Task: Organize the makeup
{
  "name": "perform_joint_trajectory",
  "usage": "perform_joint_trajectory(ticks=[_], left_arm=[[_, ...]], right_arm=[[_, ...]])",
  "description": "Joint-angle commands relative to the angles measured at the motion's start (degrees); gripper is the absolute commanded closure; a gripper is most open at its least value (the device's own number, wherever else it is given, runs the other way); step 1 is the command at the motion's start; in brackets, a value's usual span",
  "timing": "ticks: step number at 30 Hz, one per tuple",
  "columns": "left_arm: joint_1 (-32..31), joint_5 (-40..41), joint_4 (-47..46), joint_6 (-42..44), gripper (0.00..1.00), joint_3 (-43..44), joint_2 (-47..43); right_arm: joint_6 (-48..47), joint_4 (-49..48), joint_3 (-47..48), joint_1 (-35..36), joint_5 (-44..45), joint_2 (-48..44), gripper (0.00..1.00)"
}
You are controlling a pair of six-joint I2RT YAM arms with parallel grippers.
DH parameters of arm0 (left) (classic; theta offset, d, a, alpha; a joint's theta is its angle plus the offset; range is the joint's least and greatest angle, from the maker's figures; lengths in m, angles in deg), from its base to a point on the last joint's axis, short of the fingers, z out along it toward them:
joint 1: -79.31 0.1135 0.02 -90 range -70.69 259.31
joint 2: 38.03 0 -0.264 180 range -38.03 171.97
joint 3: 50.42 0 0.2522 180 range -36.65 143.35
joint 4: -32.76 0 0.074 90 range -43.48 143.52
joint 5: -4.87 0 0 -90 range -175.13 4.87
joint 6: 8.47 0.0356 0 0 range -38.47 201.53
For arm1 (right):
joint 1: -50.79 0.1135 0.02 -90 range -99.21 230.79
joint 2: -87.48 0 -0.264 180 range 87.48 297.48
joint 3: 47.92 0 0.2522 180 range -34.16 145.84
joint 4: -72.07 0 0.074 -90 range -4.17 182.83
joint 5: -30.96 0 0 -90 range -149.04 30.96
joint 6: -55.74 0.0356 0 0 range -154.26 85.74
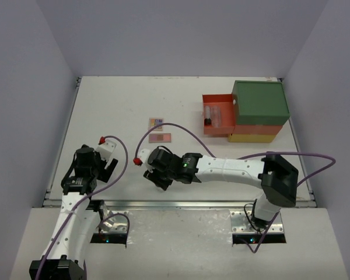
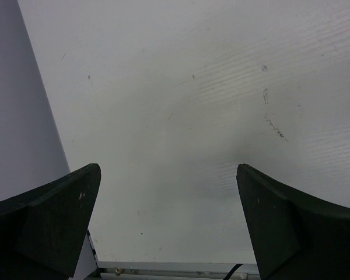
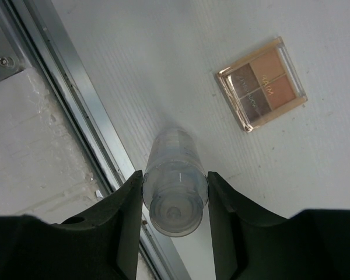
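My right gripper is shut on a clear round jar, both fingers pressing its sides, close to the table's front rail. A brown four-pan palette lies flat on the table beyond it. In the top view the right gripper is at the front centre. Two flat palettes lie further back, a multicoloured one and a pink one. Small bottles, one black-capped, lie in the open orange drawer. My left gripper is open and empty over bare table.
The big green-topped box with orange and yellow drawers stands at the back right, its orange drawer pulled out to the left. A metal rail runs along the table's front edge beside the right gripper. Purple cables loop over both arms.
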State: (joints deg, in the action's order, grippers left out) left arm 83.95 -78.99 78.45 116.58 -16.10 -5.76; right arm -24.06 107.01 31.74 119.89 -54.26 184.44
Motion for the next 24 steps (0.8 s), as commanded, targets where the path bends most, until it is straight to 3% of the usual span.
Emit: perform_joint_trajectory(ticks=[1,12,17,20,24], left_arm=[[0.45,1.23,-3.12,-1.15,0.0,-0.6,-0.6],[0.54,-1.35,-3.89,-3.93,0.0,0.44,-1.02],[0.53,0.9,-3.62,-6.8,0.0,4.24,1.86],[0.54,0.56,-5.38,-7.31,0.0,2.75,-1.37],[0.54,1.87,-2.85,-5.5,0.0,5.61,6.8]], right_arm=[[1.44,-3.43,-1.01,-0.07,4.33,-6.76,1.0],[6.64,-7.07,-2.54,-2.28,31.09,-21.15,1.0],[0.98,-28.1,-12.85,-6.19,28.16,-28.27,1.0],[0.69,-27.22,-11.48,-6.6,30.14,-30.91,1.0],[-1.3,-29.22,-14.14,-10.44,30.74,-34.92,1.0]])
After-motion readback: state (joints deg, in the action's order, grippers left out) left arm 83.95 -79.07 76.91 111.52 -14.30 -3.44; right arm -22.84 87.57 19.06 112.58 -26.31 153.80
